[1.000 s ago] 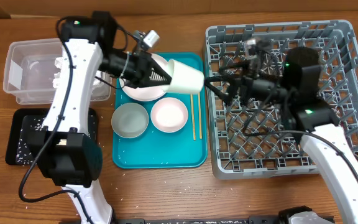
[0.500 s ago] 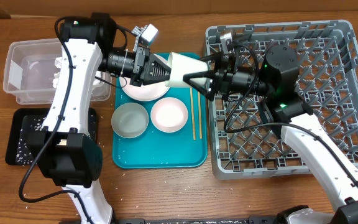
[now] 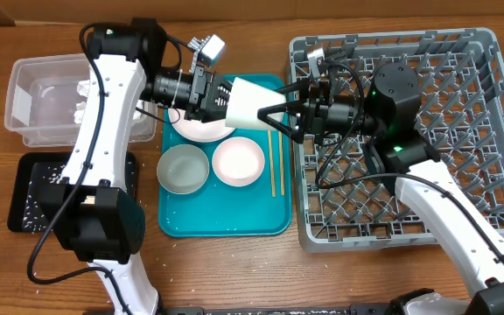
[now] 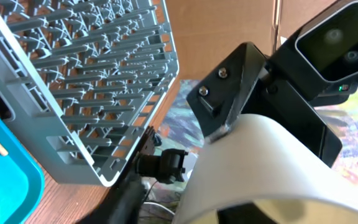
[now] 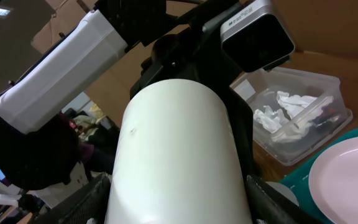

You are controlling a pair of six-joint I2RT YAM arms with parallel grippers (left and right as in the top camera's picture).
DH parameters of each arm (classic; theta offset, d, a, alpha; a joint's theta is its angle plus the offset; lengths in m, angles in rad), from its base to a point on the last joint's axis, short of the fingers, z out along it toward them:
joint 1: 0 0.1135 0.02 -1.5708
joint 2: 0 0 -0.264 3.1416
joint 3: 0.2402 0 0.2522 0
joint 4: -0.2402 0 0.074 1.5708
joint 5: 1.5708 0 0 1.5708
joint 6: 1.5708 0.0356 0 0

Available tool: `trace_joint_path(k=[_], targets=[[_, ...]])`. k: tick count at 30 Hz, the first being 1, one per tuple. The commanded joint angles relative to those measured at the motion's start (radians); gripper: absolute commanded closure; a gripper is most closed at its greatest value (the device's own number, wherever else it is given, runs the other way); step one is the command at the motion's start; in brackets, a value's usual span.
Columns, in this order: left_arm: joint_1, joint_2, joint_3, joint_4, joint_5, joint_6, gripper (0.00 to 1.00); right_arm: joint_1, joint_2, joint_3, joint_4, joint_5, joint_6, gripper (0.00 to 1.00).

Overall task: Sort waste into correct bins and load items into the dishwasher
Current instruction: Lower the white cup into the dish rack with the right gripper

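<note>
white cup lies sideways in mid-air, upper centre of the frame, above the teal tray. right gripper, over the rack a second ago, now grasps its sides. cannot tell whether the left gripper has released. a handover seems underway.

We found the overhead view bright and evenly lit from above, sharp across the bench, with soft, short shadows beneath the arms. At the left wrist the white cup loomed close and soft-edged, shaded underneath. At the right wrist it shone pale, while the room behind lay dim and blurred.
</note>
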Motion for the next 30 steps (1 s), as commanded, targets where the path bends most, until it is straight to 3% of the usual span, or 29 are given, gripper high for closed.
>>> trace_joint_path(k=[1,5,10,11,16,22,30], targets=[[0.046,-0.013,0.018,-0.001,-0.009,0.003,0.53,-0.049,-0.001,0.02,-0.021,-0.024,0.005,0.52],[0.109,-0.013,0.018,0.003,-0.01,0.004,0.46,-0.134,-0.001,0.02,-0.125,-0.016,-0.003,0.53],[0.192,-0.013,0.018,0.088,-0.064,0.003,0.4,-0.229,-0.019,0.02,-0.362,0.105,-0.05,0.55],[0.203,-0.013,0.018,0.134,-0.129,-0.008,0.37,-0.228,-0.048,0.021,-0.482,0.2,-0.085,0.55],[0.2,-0.013,0.018,0.254,-0.385,-0.157,0.36,-0.164,-0.178,0.039,-0.834,0.523,-0.113,0.55],[0.164,-0.013,0.018,0.321,-0.63,-0.255,0.36,-0.019,-0.28,0.139,-1.273,0.887,-0.066,0.53],[0.092,-0.013,0.018,0.34,-0.78,-0.27,0.37,0.141,-0.247,0.171,-1.569,1.021,0.107,0.53]])
